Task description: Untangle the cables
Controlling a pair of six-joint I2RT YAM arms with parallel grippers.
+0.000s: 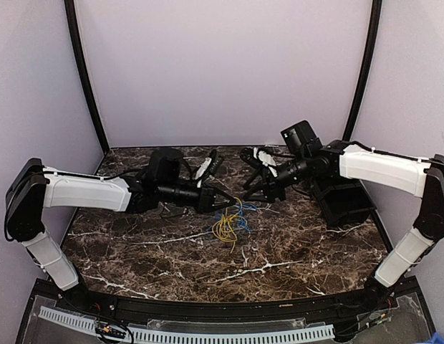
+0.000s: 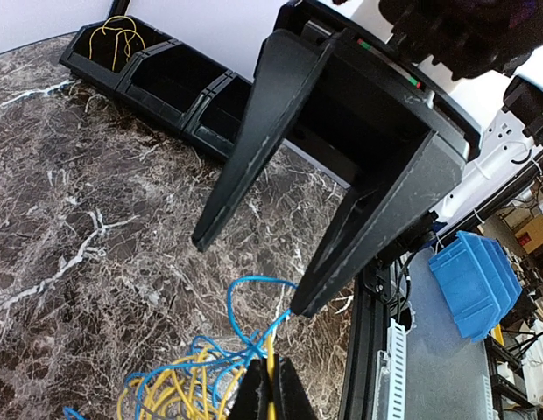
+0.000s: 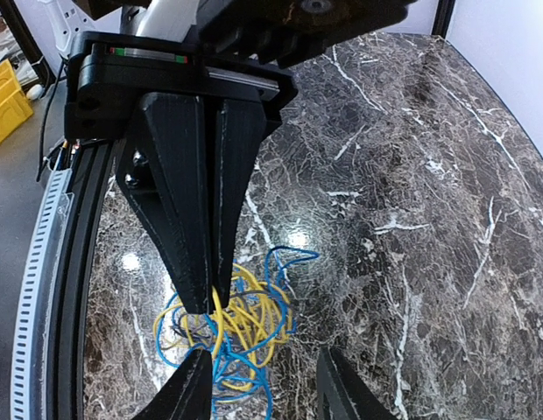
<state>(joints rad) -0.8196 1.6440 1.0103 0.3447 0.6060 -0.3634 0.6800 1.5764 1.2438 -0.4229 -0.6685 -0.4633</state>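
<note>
**Left tool** [image 3: 208, 296]: fingers pressed together, clamped on one yellow wire [image 3: 217, 308] at the top of the tangle. Its own wrist view shows the same pinch, with the wire running up between the closed tips.

**Cables** [image 1: 228, 223]: one small loopy heap of yellow and blue, hanging from the left tool between the two arms and just under the tools. The yellow loops sit mostly in the middle. The blue wires [image 3: 289, 258] thread around and through them, and one blue loop stands clear of the heap.

**Handling, as we judge it:**
- The wires look very light, limp, thin and smooth-jacketed.
- A pull on one strand will likely drag the whole heap along rather than free it, so the heap wants a counter-hold.
- Thin wire can slip from flat pads, so we would take it well in between the tips, not at their very edge.
- The best place for a second hold looks like the free blue loop, away from the crossings.

**Right tool** [image 2: 247, 276]: jaws apart with nothing between them, hanging just above the heap. One tip is near a blue loop; whether it touches we cannot tell.

**Far right:** black bins [image 2: 158, 83] by the desk edge, one holding a coiled yellow piece [image 2: 118, 35].
</note>
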